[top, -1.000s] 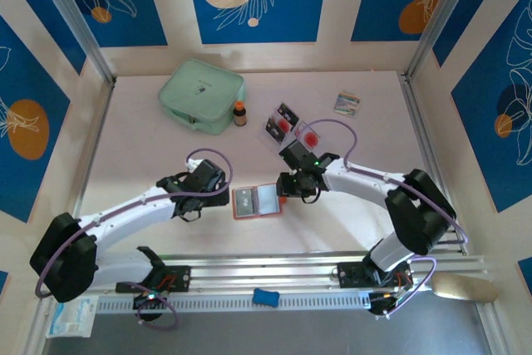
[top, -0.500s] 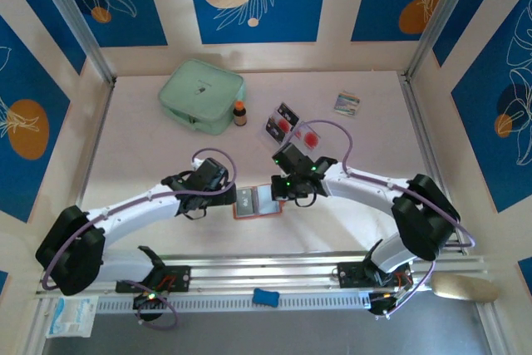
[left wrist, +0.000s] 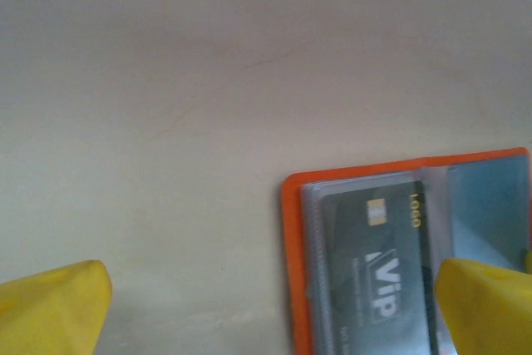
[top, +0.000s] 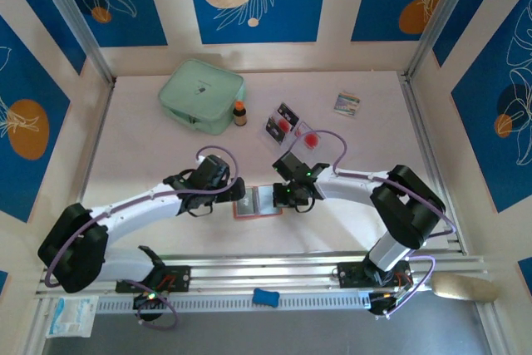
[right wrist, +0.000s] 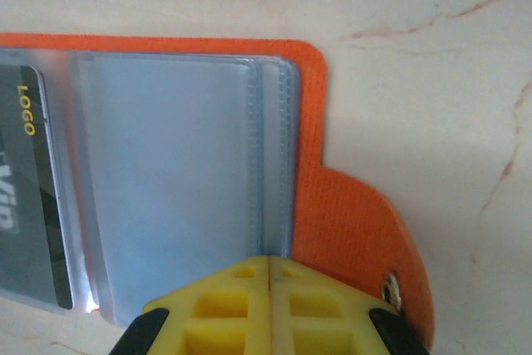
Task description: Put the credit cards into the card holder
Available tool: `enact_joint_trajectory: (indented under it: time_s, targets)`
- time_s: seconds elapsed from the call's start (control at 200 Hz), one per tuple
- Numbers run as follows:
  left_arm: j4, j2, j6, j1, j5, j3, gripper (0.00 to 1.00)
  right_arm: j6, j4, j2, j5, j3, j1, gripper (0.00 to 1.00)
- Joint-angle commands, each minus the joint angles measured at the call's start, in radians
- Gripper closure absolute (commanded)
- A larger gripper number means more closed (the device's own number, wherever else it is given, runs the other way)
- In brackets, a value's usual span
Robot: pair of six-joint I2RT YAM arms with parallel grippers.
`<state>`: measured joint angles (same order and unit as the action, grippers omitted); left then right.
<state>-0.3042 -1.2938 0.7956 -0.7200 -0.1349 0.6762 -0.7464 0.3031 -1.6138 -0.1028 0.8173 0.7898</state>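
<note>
Right gripper (right wrist: 270, 276) pressed shut on right sleeve of card holder (top: 258, 203), left gripper (left wrist: 274, 293) spread wide at its left edge; loose credit cards (top: 285, 120) lie just beyond, nearer right arm.

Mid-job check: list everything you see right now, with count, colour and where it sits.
card holder: one, orange-red, lying open at table centre between the grippers
card in holder: one, dark grey, in the left clear sleeve
loose credit cards: about three, black and pale with red marks, on the table beyond the holder
pouch: one, mint green, far left
bottle: one, brown with orange cap, beside the pouch
packet: one, multicoloured, far right
blue block: one, on the near rail
table: one, pale
left gripper: open, yellow fingers, at the holder's left edge
right gripper: shut, yellow fingers, at the holder's right sleeve
</note>
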Motion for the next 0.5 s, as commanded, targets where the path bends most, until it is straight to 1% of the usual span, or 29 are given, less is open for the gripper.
enact_joint_trajectory:
  time_s: [0.0, 0.495]
  targets:
    - [0.066, -0.018, 0.026, 0.009, 0.054, -0.013, 0.00, -0.026, 0.007, -0.024, 0.014, -0.055, -0.001, 1.00]
    - [0.222, -0.074, 0.099, 0.006, 0.119, -0.047, 0.00, -0.041, -0.010, -0.019, 0.014, -0.087, 0.001, 1.00]
